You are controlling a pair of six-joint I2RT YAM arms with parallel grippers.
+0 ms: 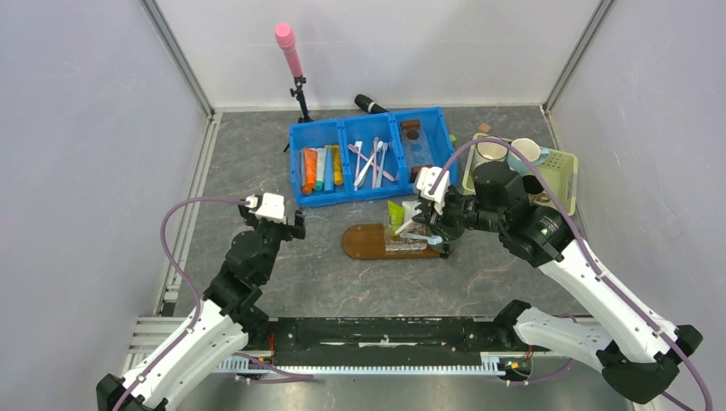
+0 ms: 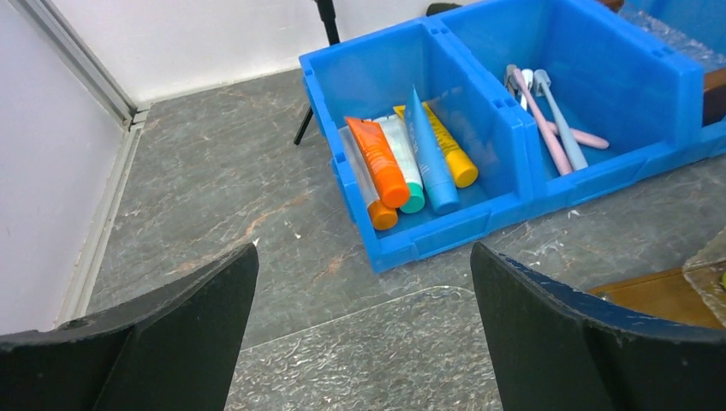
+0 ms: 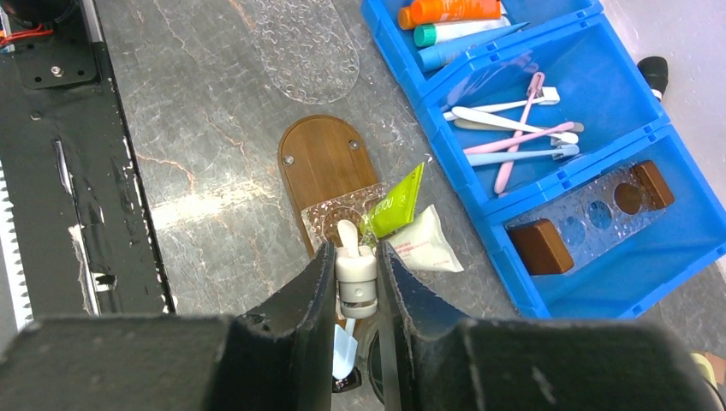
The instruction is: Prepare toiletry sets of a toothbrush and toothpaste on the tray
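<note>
Right jaws are gripping the toothbrush [image 3: 354,272] above the tray [image 3: 324,158], toothpaste [image 3: 396,208] lying at the tray's 1 o'clock; left jaws are hanging wide open, empty.

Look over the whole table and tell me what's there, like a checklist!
Surface: grey table, with a clear bumpy sheet lying on it.
Job's things: brown tray; green tube with its end over the tray; white tube beside the green one, at the tray's edge; toothbrush above the tray.
Clutter: blue bin holding spare tubes, brushes and brown blocks; green basket with cups.
Grippers: left gripper open and empty; right gripper shut on the toothbrush.
Cables: purple cables loop along both arms, off the tray.
Surroundings: white walls; a pink-topped stand behind the bin.
</note>
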